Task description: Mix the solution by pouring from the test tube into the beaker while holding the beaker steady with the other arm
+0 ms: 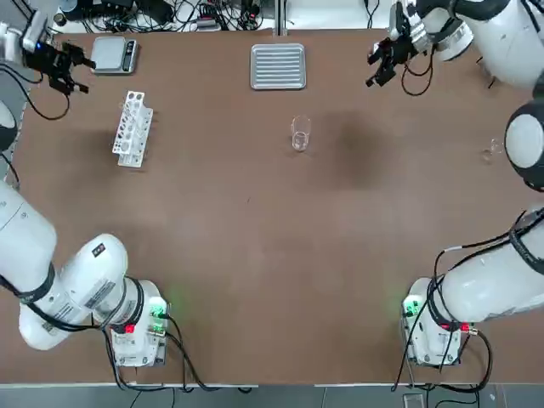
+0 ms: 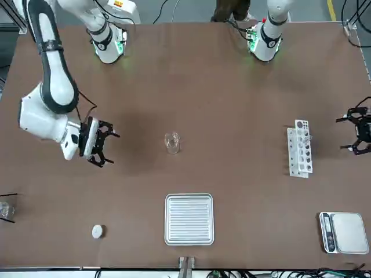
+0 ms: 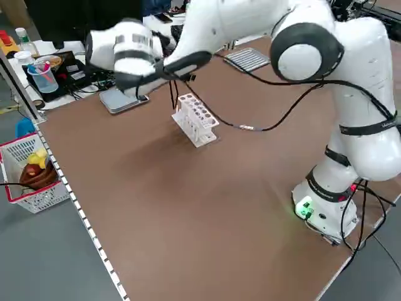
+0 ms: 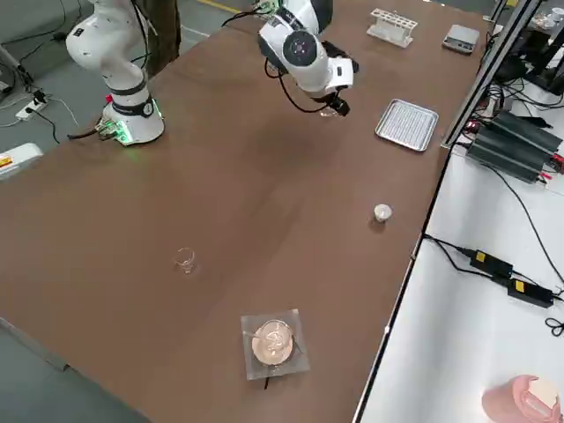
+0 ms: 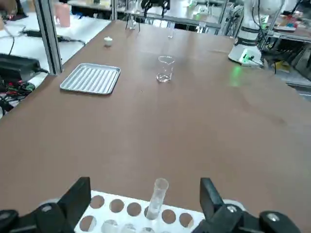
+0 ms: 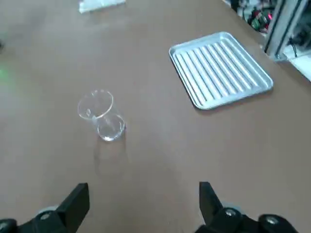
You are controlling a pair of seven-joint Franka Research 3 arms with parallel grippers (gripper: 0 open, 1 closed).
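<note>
So the left gripper sits with its fingers spread wide and empty, hanging just off the outer side of the white test tube rack. Its wrist cam looks right down on the rack, and one clear test tube stands upright between the two fingers, not touched yet. That tube looks thin, light, slick glass, so I'd pinch it gently on the upper part that sticks out of the rack and lift straight up.

The right gripper is also wide open with nothing in it, and the beaker stands upright out in front of it, well apart, with the ribbed metal tray off to one side. The beaker is small, clear and probably tippy, so I'd grab it around the wall, not the rim.

Pose-wise, both arms are reached far out across the table; the right wrist is angled down toward the beaker.
</note>
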